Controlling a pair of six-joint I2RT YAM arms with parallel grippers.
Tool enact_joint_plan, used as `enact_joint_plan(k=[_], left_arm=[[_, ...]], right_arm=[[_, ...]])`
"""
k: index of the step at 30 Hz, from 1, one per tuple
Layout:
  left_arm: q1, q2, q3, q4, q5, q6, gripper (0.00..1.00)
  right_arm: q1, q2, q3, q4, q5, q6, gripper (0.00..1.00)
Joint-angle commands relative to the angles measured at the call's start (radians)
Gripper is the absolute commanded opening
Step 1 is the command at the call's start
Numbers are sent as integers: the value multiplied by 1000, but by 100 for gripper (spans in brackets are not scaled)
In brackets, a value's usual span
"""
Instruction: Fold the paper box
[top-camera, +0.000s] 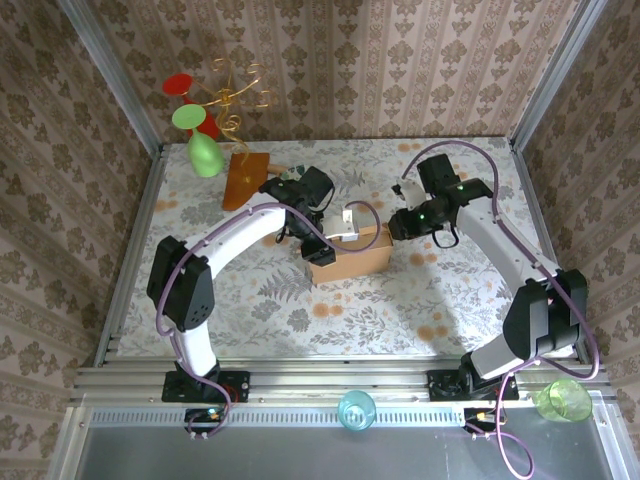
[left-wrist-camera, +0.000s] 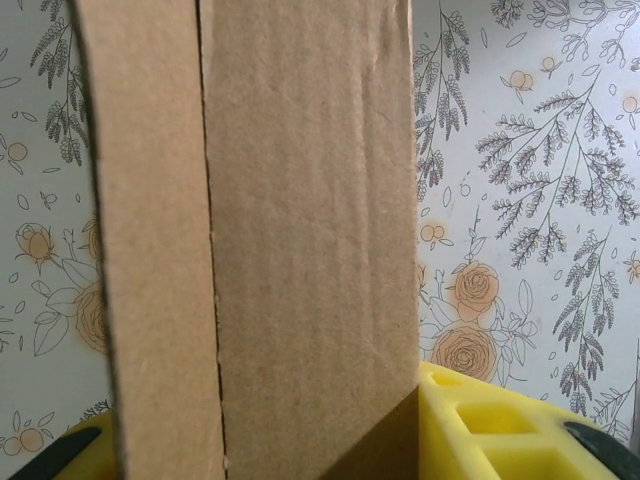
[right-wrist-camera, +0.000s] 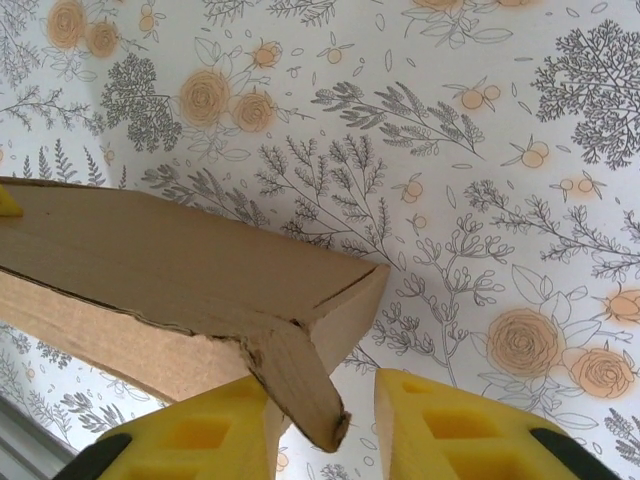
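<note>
The right gripper (right-wrist-camera: 318, 388) stands partly open, its yellow fingers (right-wrist-camera: 440, 420) on either side of a torn-edged corner flap (right-wrist-camera: 300, 385). The flap lies against the one finger with a sliver of daylight before the other, so nothing is clamped there yet. That is the relation the coming move seems to turn on: the flap sticks out at a slant into the gap, and the body of the paper box (top-camera: 355, 258) runs away from this gripper toward the other arm. A plain squeeze would probably catch it. In the overhead view the box rests on the flowered bench (top-camera: 300, 310) with its long axis roughly left to right, the right end a little farther from the bases, lying between the two arms. The right gripper is at the right end — the nearer arm for that corner. The left gripper (left-wrist-camera: 265, 420) is at the opposite end, partly open around an upright cardboard wall that fills the space between its fingers, apparently steadying the box while the corner is worked.
</note>
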Motion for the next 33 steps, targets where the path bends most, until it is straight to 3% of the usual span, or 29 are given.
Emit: enact_joint_plan(k=[1, 20, 33], left_arm=[[-3, 41, -1, -77, -58, 18, 40], [-3, 44, 8, -54, -63, -6, 45], [-6, 44, 15, -39, -75, -29, 47]], right_arm=[[12, 9, 45, -26, 11, -16, 26], [41, 8, 55, -41, 48, 21, 1], [88, -4, 38, -49, 114, 159, 0]])
